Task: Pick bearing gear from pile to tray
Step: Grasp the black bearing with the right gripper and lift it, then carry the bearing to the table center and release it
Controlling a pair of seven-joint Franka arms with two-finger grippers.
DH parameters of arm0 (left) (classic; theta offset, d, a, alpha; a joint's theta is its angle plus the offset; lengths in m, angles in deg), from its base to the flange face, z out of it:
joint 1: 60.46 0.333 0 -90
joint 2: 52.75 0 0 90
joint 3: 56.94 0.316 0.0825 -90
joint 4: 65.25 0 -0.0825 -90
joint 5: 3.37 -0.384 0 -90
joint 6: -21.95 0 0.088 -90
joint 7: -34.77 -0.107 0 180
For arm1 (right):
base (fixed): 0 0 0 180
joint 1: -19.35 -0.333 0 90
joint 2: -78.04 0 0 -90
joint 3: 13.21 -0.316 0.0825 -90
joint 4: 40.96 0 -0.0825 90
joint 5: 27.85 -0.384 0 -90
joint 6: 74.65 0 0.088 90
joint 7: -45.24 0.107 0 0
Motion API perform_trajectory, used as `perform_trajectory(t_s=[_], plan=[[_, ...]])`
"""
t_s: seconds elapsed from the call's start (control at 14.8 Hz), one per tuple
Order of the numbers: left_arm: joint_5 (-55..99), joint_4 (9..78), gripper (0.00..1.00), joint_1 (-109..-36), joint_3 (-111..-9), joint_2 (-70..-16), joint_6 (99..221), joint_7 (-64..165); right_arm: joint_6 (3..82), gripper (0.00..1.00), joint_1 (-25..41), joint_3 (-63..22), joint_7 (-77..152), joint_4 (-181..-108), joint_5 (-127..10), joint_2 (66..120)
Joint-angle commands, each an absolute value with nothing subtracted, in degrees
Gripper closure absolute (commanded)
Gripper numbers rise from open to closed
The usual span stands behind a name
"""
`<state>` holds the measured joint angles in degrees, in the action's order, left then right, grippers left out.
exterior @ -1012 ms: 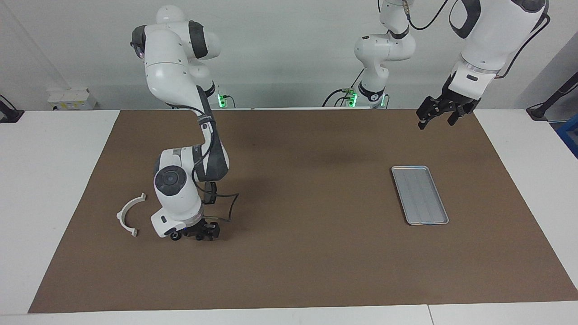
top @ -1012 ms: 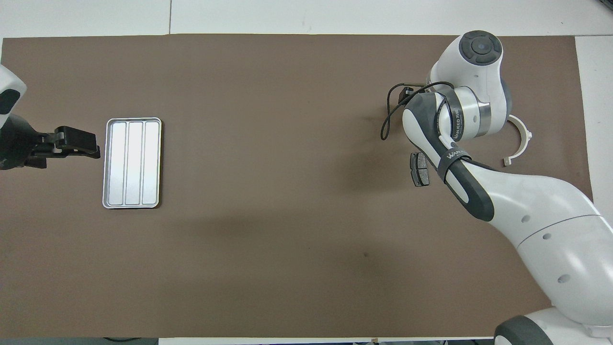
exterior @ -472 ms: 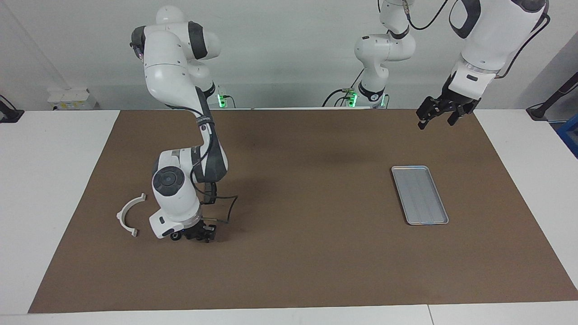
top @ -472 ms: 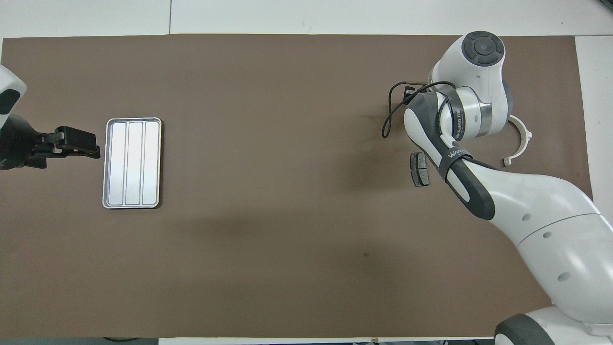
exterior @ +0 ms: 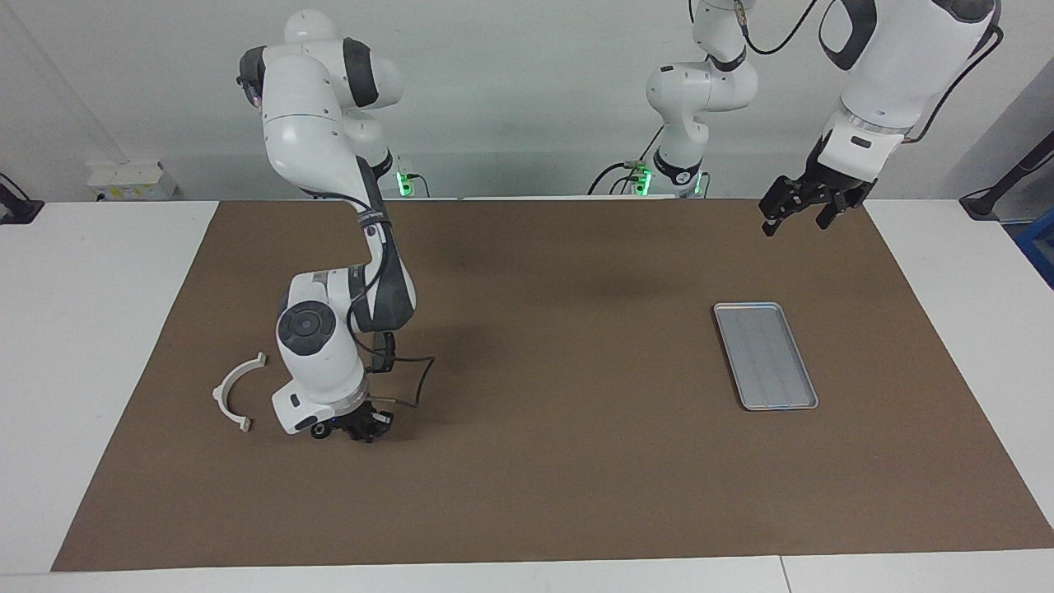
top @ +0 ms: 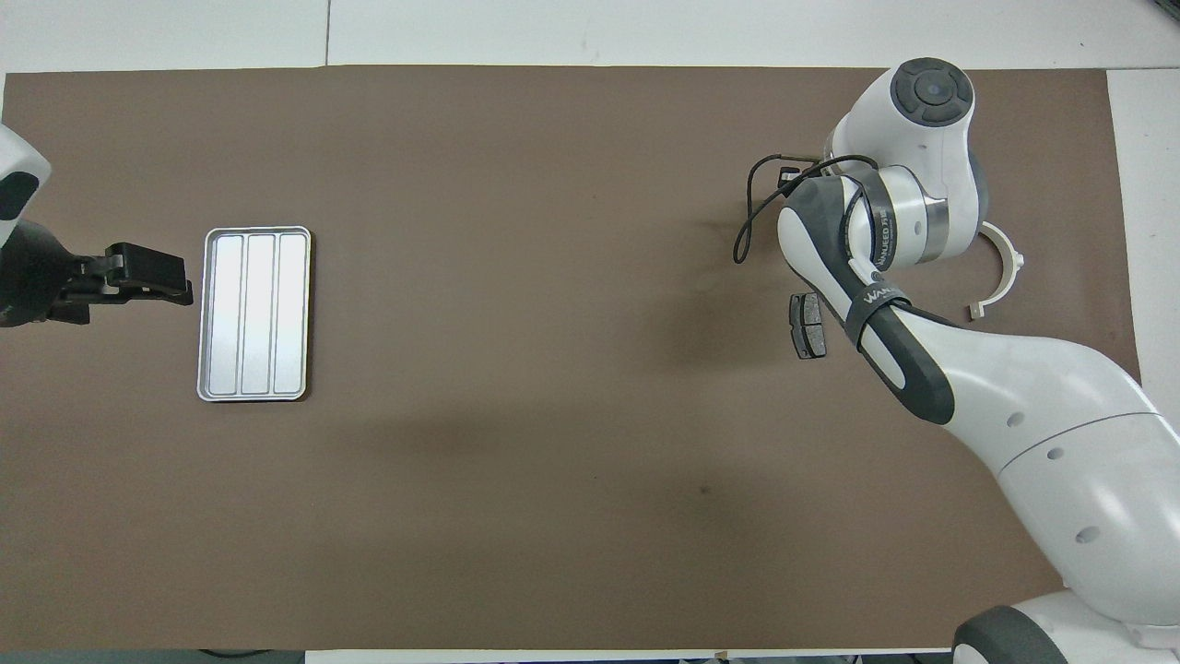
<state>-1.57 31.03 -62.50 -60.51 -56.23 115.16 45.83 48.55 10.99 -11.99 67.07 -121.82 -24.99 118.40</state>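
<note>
The pile lies at the right arm's end of the brown mat: a white curved arc (exterior: 224, 394) (top: 1014, 267) and a dark grey brake pad (top: 808, 326) show. A small dark bearing gear shows beside the right gripper; the right arm's wrist hides the spot under it. My right gripper (exterior: 363, 430) is down at the mat beside the arc, shut, and I cannot see what lies between its fingertips. In the overhead view the wrist covers it. The silver tray (exterior: 766, 356) (top: 256, 314) lies empty toward the left arm's end. My left gripper (exterior: 795, 224) (top: 184, 281) hangs open in the air beside the tray, waiting.
A black cable (exterior: 412, 380) loops from the right wrist down over the mat. The brown mat (exterior: 560, 329) covers most of the white table (exterior: 90, 329).
The right gripper's fingers have drawn together at the mat, and its hand has shifted slightly toward the white arc. The left arm has not moved.
</note>
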Motion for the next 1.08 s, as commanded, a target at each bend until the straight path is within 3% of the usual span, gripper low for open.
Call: perform_trajectory(t_s=[0.0, 0.27, 0.61, 0.81, 1.01], plan=[[-0.73, 31.52, 0.00, -62.74, -60.10, -57.24, 114.32, 45.58, 47.87, 1.00, 11.62, -12.16, 67.66, -122.08, -25.21, 118.74], [-0.73, 31.52, 0.00, -62.65, -60.10, -57.24, 114.32, 45.58, 29.72, 1.00, 11.71, -11.99, 61.79, -113.14, -23.98, 116.11], [-0.73, 31.52, 0.00, -62.74, -60.10, -57.24, 114.32, 45.58, 11.94, 1.00, 7.41, -15.40, 64.46, -108.03, -25.04, 105.56], [-0.73, 31.52, 0.00, -62.74, -60.10, -57.24, 114.32, 45.58, 9.37, 1.00, 2.24, -19.18, 83.49, -106.08, -28.37, 103.53], [-0.73, 31.52, 0.00, -62.74, -60.10, -57.24, 114.32, 45.58, 15.85, 1.00, -6.03, -19.89, 102.67, -106.87, -29.17, 103.26]])
